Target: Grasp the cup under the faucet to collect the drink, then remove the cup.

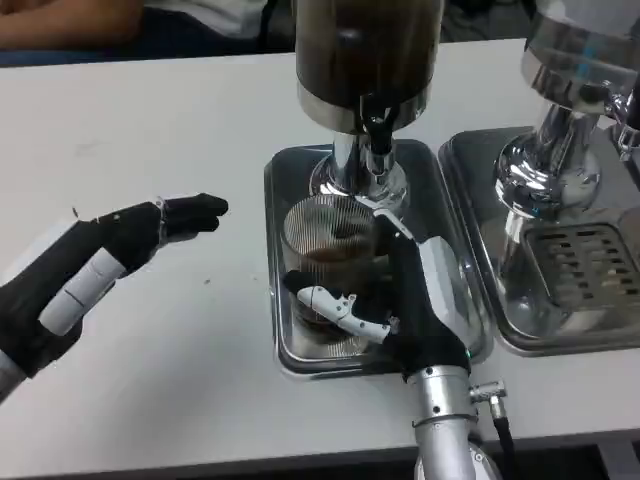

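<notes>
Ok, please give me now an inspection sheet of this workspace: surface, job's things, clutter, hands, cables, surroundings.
Surface: white table, two steel drip trays on it.
Job's things: ribbed glass cup stands on the near tray under the black faucet of the dark drink dispenser; some brown drink is in the cup.
Clutter: nothing seen.
Hands: right hand is closing around the cup; left hand hovers over the table, fingers straight, holding nothing.
Cables: black cable at the right wrist.
Surroundings: second dispenser on its own tray at right; a person's arm at the far edge.
</notes>
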You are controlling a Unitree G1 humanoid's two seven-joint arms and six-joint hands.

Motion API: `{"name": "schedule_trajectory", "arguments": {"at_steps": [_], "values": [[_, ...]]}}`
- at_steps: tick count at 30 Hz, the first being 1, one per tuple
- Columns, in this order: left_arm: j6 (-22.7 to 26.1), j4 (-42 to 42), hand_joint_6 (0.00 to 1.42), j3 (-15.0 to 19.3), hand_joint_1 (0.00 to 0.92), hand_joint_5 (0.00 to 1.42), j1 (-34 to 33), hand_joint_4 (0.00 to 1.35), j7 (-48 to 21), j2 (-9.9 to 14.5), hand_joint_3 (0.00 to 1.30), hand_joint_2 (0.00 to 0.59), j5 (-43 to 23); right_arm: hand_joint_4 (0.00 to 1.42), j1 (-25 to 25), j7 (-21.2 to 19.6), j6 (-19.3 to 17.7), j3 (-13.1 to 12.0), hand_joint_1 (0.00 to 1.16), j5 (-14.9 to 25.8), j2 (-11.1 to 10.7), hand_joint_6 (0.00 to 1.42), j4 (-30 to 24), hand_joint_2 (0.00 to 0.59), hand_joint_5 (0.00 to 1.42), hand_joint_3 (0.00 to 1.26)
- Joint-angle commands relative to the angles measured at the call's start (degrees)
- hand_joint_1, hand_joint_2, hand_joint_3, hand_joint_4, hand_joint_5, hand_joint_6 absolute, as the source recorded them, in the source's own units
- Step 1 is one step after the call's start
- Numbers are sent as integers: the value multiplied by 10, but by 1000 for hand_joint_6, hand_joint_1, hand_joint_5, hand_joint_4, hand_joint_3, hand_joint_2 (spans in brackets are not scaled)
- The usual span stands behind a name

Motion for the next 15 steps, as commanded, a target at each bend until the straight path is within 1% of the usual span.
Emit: {"name": "schedule_trajectory", "arguments": {"at_steps": [1,7,8,15], "values": [[3,-5,141,3,0,199,6,191,5,8,326,71,6,601,19,-45,10,4,816,-15,-3,1199,14,204,792,403],[3,-5,141,1,0,204,4,194,3,7,319,77,7,712,25,-106,1,5,848,-26,-10,1301,8,207,917,510],[3,-5,141,0,0,204,3,194,2,7,319,77,7,730,26,-112,1,4,853,-27,-11,1318,7,207,945,535],[4,-3,141,-3,0,205,1,194,0,7,318,77,7,783,39,-146,-9,-6,872,-23,-20,1379,-6,201,1010,585]]}}
